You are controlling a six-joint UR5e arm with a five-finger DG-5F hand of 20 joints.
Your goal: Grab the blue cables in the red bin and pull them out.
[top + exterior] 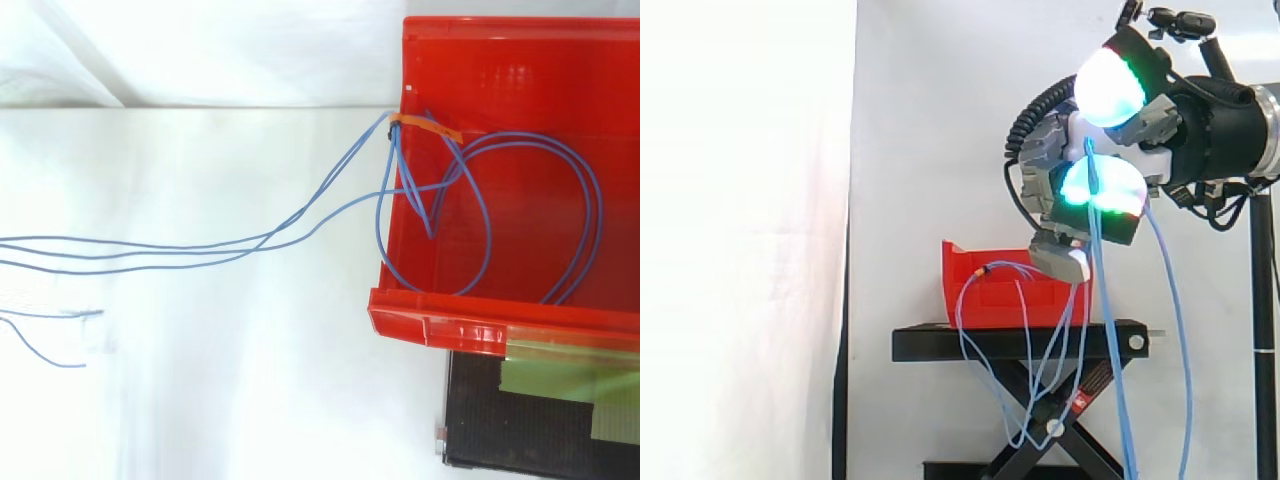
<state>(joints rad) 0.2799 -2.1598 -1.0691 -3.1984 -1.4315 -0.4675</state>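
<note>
The red bin [980,295] sits on a black stand [940,343]. My hand [1140,125] is raised above and to the right of the bin, with its glowing pads apart and the blue cables [1108,330] draped over the lower one. From the hand, strands hang straight down past the stand, and one arcs down further right. More loops drape over the bin's front and dangle below the stand. In the top view, the blue cables [200,247] leave the red bin [500,330] over its left rim, bound by an orange tie [425,125]. Several loops still lie inside the bin.
A white curtain hangs behind the work. A scissor frame [1040,440] carries the black stand, and cable loops hang in front of it. A dark pole [1262,330] stands at the right edge. In the top view, two short loose strands [45,315] show at the left.
</note>
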